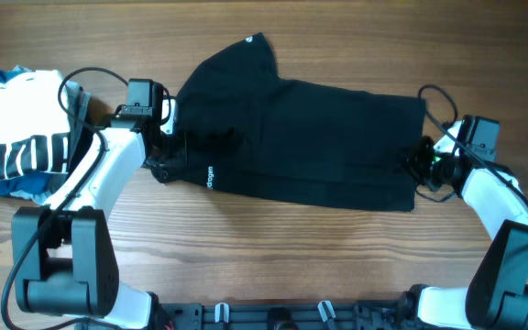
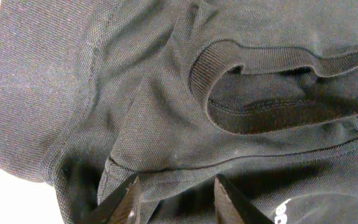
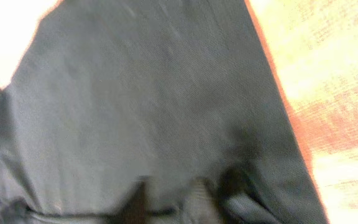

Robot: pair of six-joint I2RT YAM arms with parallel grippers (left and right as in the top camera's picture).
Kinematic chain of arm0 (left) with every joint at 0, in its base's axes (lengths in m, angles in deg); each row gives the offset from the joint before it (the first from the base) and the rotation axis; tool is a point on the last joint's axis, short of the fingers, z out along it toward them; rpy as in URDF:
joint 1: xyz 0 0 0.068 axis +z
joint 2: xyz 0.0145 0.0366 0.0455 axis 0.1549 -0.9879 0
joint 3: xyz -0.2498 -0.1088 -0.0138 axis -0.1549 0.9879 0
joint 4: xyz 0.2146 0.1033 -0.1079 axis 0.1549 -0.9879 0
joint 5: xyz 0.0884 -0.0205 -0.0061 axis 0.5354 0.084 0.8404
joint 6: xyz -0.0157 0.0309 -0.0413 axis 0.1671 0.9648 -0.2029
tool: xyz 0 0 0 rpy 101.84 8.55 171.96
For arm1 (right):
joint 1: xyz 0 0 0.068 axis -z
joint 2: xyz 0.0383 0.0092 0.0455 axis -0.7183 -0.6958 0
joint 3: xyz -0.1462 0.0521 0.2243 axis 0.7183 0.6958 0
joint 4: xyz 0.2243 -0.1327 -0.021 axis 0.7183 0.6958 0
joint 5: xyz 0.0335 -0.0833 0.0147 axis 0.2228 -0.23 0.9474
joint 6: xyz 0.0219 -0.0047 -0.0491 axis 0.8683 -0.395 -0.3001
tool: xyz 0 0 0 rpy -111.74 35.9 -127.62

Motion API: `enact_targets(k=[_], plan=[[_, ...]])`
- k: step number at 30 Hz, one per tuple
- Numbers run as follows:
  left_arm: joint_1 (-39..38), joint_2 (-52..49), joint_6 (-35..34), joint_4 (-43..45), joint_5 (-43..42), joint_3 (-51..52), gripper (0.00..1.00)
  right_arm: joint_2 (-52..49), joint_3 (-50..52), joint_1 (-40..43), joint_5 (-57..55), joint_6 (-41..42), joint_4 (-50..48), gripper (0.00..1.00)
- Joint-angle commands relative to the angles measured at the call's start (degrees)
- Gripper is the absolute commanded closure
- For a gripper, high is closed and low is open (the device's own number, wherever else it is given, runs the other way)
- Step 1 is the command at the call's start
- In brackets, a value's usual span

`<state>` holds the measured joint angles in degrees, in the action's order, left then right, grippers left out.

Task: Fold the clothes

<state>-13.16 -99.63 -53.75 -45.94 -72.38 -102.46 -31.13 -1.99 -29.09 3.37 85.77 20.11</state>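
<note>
Three views showed this one moment.

From overhead, the black T-shirt (image 1: 319, 137) lay long and flat across the middle of the wooden worktop (image 1: 291, 257). One pointed bit stuck up toward the far edge. Only this view showed both arms at once. The left end effector (image 1: 165, 151) sat at the shirt's left end, close to a small white logo (image 1: 211, 176). The right end effector (image 1: 420, 163) sat at the shirt's right end. Only this view also showed a white garment with black stripes (image 1: 21, 137). It lay at the left edge of the worktop, on top of something blue (image 1: 26, 188) and apart from the shirt.

The left wrist view showed what the overhead view could not, which was the shirt's ribbed neck band (image 2: 260, 50), curved and open, with wrinkles beside it. Two dark fingertips (image 2: 131, 202) stood partway apart at the bottom, with black cloth in the gap between them. I could not tell if they were pinching the cloth or just resting over it.

The right wrist view was blurry. It showed plain black cloth with a straight edge, and bright wood past that edge on the right. The fingertips (image 3: 135, 202) were dark shapes low on the cloth. I could not tell if they were gripping it or had let go.
</note>
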Motion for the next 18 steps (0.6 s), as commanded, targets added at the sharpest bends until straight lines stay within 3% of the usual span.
enact_targets(k=[1, 4, 5, 8, 9, 18], plan=[[0.42, 0.20, -0.52, -0.02, -0.70, 0.44, 0.58, -0.70, 0.09, 0.07, -7.85, -10.51, 7.96, 0.47], [0.42, 0.20, -0.52, 0.17, -0.70, 0.44, 0.57, -0.70, 0.09, -0.04, -7.98, -11.02, 11.23, 0.46], [0.42, 0.20, -0.52, 0.22, -0.70, 0.44, 0.57, -0.70, 0.09, -0.28, -6.19, -11.91, 10.93, 0.52], [0.42, 0.20, -0.52, 0.22, -0.70, 0.44, 0.56, -0.70, 0.09, -0.90, 0.90, -15.47, 8.96, 0.92], [0.42, 0.20, -0.52, 0.22, -0.70, 0.44, 0.56, -0.70, 0.09, -0.87, 1.84, -15.15, 7.43, 0.96], [0.42, 0.33, -0.52, 1.36, -0.72, 0.33, 0.51, -0.66, -0.90, 4.15, 0.61, -1.31, -2.47, 0.96]])
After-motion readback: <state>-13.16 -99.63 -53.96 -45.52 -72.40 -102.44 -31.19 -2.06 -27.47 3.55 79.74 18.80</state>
